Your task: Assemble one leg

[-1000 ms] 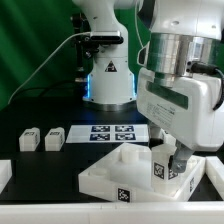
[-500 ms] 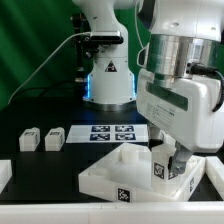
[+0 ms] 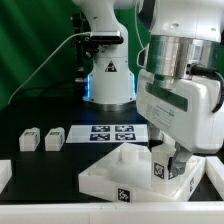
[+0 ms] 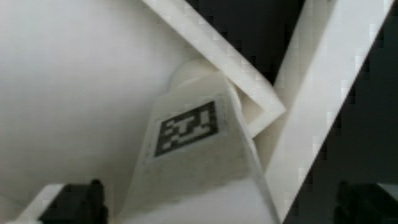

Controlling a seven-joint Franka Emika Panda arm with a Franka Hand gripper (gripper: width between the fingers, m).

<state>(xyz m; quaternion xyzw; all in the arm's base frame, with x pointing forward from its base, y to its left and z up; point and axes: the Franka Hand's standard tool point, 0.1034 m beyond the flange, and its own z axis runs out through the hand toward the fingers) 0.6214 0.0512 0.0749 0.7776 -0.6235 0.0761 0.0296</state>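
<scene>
The leg, a small white block with a black-and-white tag, stands upright in the near right corner of the large white square tray-like piece. My gripper hangs straight over it, with a finger on each side. In the wrist view the leg lies between my dark fingertips. My gripper is open, with a narrow gap on each side of the leg. The tray piece's rim runs beside the leg.
Two more small white blocks lie on the black table at the exterior view's left. The marker board lies behind the tray piece. The robot base stands at the back.
</scene>
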